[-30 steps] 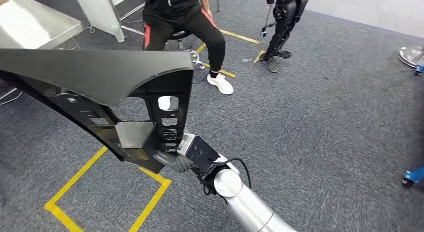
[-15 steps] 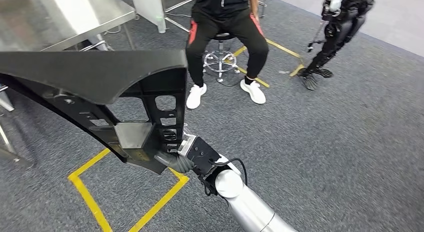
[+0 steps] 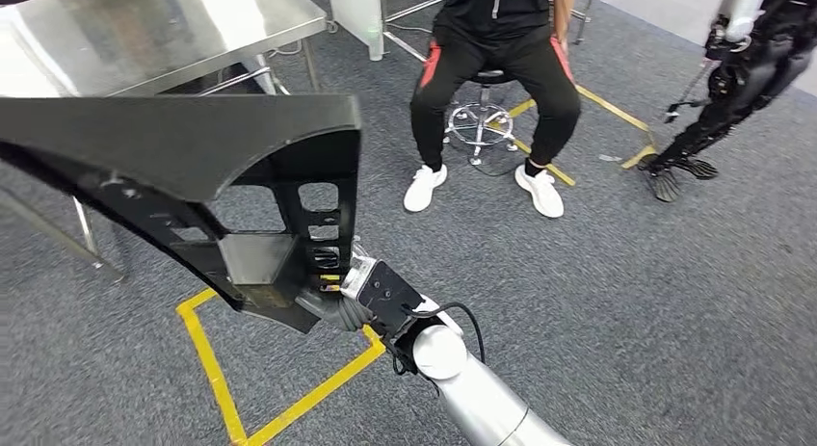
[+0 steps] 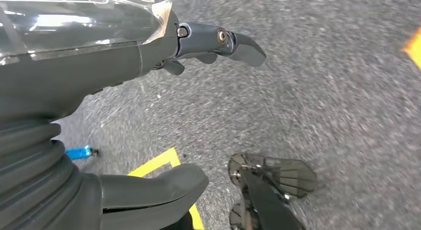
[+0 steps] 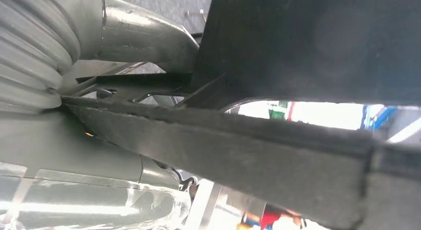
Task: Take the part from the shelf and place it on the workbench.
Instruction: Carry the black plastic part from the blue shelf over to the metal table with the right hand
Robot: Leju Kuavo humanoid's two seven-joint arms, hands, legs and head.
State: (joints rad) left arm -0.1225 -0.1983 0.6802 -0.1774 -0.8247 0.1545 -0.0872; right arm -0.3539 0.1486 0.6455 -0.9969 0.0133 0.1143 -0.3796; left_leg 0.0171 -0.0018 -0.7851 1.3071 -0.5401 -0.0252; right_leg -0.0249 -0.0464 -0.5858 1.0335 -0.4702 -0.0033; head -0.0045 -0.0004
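Note:
The part [image 3: 183, 167] is a large black plastic panel with a smooth top face and ribbed cut-out underside, held out in front of me above the floor. My right hand [image 3: 337, 306] grips its lower corner, thumb under the edge. In the right wrist view the part [image 5: 278, 155] runs across as a dark edge, clamped between the grey thumb and fingers [image 5: 144, 36]. The steel workbench [image 3: 164, 22] stands at the upper left, beyond the part. My left hand [image 4: 149, 51] hangs over the carpet, its fingers apart and holding nothing.
A person in black [image 3: 496, 51] sits on a stool [image 3: 480, 118] ahead, feet on the carpet. Another dark robot's legs [image 3: 723, 99] stand at the far right. Yellow floor tape [image 3: 217, 388] marks a box below the part. The workbench legs [image 3: 87, 239] stand at left.
The whole view has swung: the workbench has come further into the picture at upper left, and the seated person and the other robot have shifted right. The part stays in my right hand's grip.

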